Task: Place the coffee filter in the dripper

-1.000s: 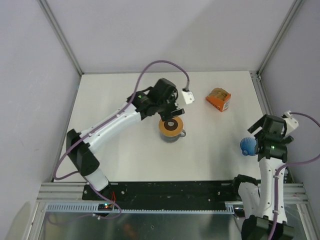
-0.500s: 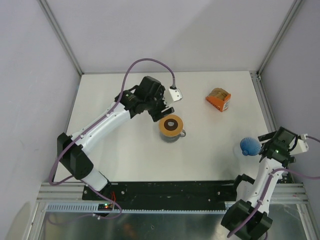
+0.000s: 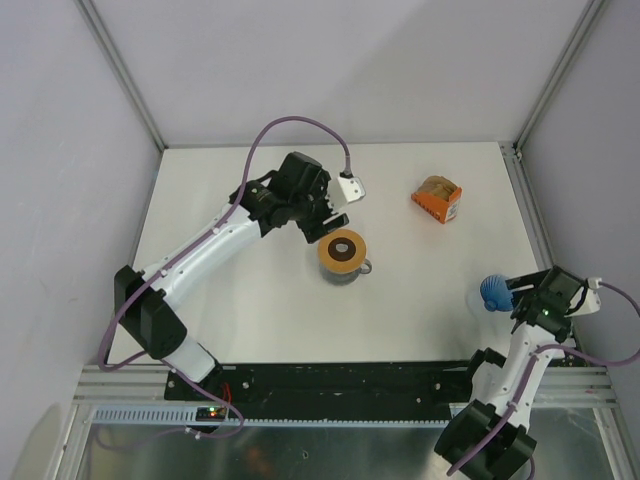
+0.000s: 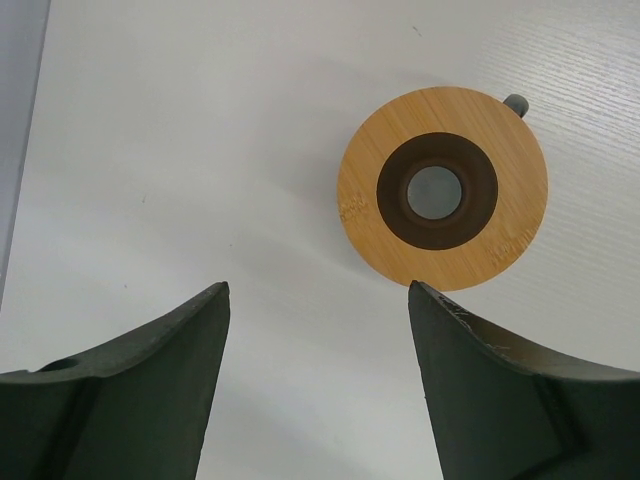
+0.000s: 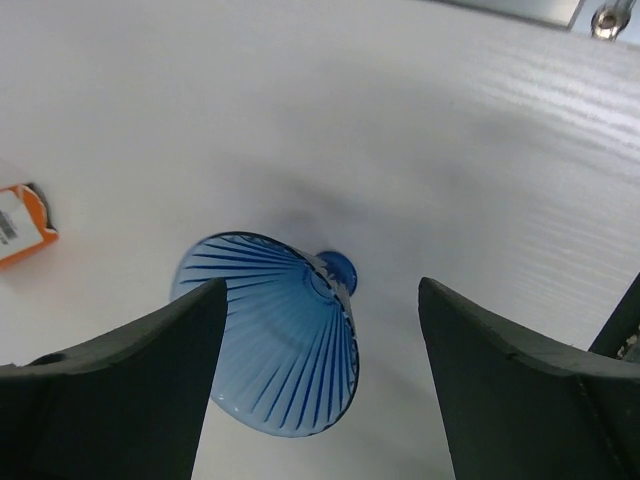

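Observation:
The dripper, a blue ribbed translucent cone, lies on its side on the table near the right edge. In the right wrist view the dripper sits below and between my open fingers, untouched. My right gripper is open and empty just right of it, and it is also seen in the right wrist view. My left gripper is open and empty, hovering just up-left of the mug; it is also seen in the left wrist view. No loose coffee filter is in view.
A grey mug topped by a flat orange ring stands mid-table; the ring and the mug handle show in the left wrist view. An orange box of stacked brown filters sits at the back right, and its corner shows in the right wrist view.
My right gripper has come down and slightly nearer the table's front, toward the dripper, which stays put. My left gripper has shifted left, off the mug.

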Available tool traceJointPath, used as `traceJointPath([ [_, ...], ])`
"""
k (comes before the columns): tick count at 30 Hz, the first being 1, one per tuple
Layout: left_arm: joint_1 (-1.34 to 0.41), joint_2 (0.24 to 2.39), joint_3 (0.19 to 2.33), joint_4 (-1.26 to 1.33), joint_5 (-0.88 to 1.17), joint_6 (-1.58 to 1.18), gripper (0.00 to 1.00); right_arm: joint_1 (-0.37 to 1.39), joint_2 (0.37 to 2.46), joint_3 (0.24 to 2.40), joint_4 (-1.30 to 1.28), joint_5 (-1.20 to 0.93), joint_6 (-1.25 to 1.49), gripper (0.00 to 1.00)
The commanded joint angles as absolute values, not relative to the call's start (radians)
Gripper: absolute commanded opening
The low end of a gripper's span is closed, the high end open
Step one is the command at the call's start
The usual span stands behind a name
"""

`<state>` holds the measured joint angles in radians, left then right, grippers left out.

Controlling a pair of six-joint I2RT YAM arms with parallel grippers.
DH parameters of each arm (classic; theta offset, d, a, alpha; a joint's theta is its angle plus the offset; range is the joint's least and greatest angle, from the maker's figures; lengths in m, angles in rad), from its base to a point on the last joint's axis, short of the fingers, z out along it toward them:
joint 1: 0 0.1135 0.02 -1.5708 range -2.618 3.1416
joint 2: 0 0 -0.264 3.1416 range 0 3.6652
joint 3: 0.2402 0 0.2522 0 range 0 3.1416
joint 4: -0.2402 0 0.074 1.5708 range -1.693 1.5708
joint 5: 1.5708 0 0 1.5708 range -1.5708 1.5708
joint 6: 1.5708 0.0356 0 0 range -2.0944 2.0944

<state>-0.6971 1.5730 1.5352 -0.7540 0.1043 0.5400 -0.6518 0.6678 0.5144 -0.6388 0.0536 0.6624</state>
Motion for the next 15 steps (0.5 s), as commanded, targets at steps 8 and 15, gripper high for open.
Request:
traceJointPath([
  [8, -0.69, 1.556, 1.551, -0.73, 0.086, 0.544, 0.77, -0.656, 0.669, 0.434, -0.594, -0.019, 0.725, 0.74],
  [15, -0.687, 1.558, 1.551, -0.727, 0.086, 0.547, 0.77, -0.656, 0.649, 0.424, -0.56, -0.068, 0.688, 0.2],
])
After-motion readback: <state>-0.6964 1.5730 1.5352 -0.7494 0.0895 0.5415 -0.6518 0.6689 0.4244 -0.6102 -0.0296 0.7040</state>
